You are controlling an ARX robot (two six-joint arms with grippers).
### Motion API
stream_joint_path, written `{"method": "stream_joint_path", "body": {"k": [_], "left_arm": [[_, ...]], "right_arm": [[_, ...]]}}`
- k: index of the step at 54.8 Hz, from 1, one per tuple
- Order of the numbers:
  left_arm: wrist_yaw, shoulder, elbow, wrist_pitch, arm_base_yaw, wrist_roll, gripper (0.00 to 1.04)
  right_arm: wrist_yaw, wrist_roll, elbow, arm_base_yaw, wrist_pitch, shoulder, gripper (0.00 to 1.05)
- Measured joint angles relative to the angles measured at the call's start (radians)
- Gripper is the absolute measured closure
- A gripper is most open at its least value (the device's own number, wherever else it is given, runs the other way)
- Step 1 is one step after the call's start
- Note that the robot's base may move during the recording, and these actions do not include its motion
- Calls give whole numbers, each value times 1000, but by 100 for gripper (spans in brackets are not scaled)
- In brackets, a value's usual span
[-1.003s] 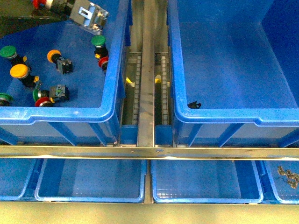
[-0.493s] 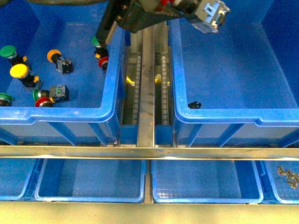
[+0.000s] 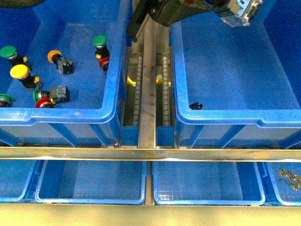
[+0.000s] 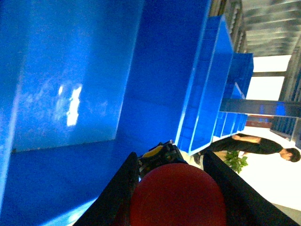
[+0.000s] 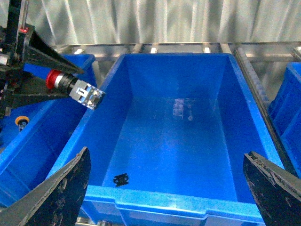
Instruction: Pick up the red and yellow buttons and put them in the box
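Observation:
My left gripper point(image 3: 221, 6) is shut on a red button point(image 4: 178, 197) and holds it in the air over the far left part of the box point(image 3: 235, 117), the large blue bin on the right. The right wrist view shows the held button's red cap point(image 5: 58, 79) and grey body beside the box's wall. In the left bin point(image 3: 61, 114) lie a yellow button point(image 3: 19, 71), an orange one point(image 3: 54, 55) and two red ones point(image 3: 104, 63) point(image 3: 43, 102), among green ones. My right gripper point(image 5: 167, 197) is open and empty, out of the overhead view.
A small black piece point(image 3: 196, 105) lies on the box floor near its front left corner. A metal rail point(image 3: 146, 84) runs between the two bins. Shallow blue trays point(image 3: 91, 181) sit in front; the far right one holds small metal parts point(image 3: 289, 176).
My left arm has carried the red button to the right, from above the left bin across the rail to above the box.

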Motion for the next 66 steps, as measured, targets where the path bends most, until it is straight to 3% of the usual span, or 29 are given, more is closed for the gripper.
{"method": "stream_joint_path", "body": {"k": [3, 5, 12, 24, 40, 66], "left_arm": [[-2, 6, 6, -6, -6, 0, 71], [-5, 9, 11, -10, -11, 0, 71], [-5, 9, 18, -14, -30, 3, 71], [-8, 9, 17, -17, -35, 3, 71], [-4, 6, 12, -15, -35, -7, 71], [4, 3, 12, -15, -32, -16, 71]], "right_arm": [[-54, -92, 76, 18, -181, 119, 7], [-74, -192, 135, 65, -221, 276, 7], [-130, -378, 191, 158, -29, 599, 7], [-147, -586, 276, 153, 322, 1003, 7], [-136, -700, 389, 125, 491, 1250, 7], [-86, -789, 542, 147, 585, 1439, 7]]}}
